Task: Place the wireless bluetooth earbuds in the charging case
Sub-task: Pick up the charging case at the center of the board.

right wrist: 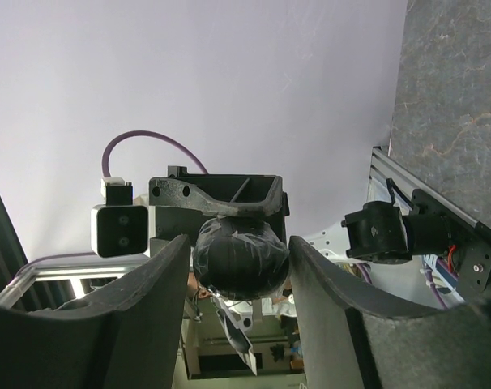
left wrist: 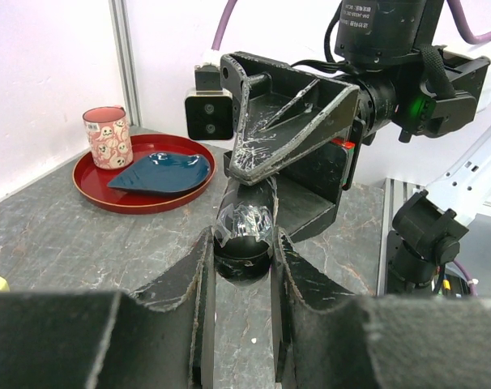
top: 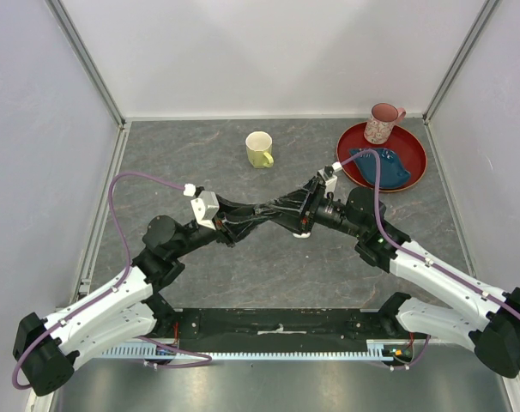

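A round black charging case (left wrist: pixel 244 231) with clear tape on it sits between both grippers above the middle of the table. My left gripper (left wrist: pixel 241 243) is shut on its lower part. My right gripper (right wrist: pixel 239 243), turned on its side, is part open around the same case (right wrist: pixel 239 263) from the opposite direction. In the top view the left gripper (top: pixel 263 213) and right gripper (top: pixel 299 213) meet tip to tip and hide the case. A small white thing (top: pixel 303 233) shows just below them; I cannot tell what it is. No earbuds are visible.
A yellow mug (top: pixel 259 149) stands behind the grippers. At the back right a red tray (top: pixel 417 142) holds a blue dish (top: pixel 389 167) and a pink patterned cup (top: pixel 383 123); the tray (left wrist: pixel 91 194), dish (left wrist: pixel 160 170) and cup (left wrist: pixel 108 136) also show in the left wrist view.
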Motion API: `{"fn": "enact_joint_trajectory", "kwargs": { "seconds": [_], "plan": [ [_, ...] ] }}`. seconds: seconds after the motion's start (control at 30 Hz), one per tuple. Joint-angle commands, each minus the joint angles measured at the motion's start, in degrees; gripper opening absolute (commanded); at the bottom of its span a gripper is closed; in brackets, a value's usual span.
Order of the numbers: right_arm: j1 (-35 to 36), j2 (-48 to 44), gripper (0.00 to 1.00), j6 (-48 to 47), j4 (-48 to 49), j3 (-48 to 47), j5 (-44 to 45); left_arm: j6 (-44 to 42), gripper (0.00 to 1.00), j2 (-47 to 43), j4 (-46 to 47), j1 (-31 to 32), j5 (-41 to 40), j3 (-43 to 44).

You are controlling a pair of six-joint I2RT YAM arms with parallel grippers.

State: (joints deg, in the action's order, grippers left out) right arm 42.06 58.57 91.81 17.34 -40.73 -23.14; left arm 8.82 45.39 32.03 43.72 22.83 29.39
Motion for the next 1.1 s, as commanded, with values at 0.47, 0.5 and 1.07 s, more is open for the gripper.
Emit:
{"fn": "enact_joint_trajectory", "kwargs": {
  "seconds": [0.47,0.5,1.07],
  "plan": [
    [-0.5,-0.6,0.23,1.2,6.6,0.0,-1.6,0.9,0.36,0.8,2.3,0.4,0.1,0.6],
    [-0.5,-0.4,0.22,1.2,6.7,0.0,-1.6,1.2,0.40,0.8,3.4,0.5,0.0,0.5],
    [-0.4,0.2,0.20,2.5,8.9,0.6,-3.1,9.4,0.54,5.8,27.6,0.5,-0.5,-5.2]
  ]
}}
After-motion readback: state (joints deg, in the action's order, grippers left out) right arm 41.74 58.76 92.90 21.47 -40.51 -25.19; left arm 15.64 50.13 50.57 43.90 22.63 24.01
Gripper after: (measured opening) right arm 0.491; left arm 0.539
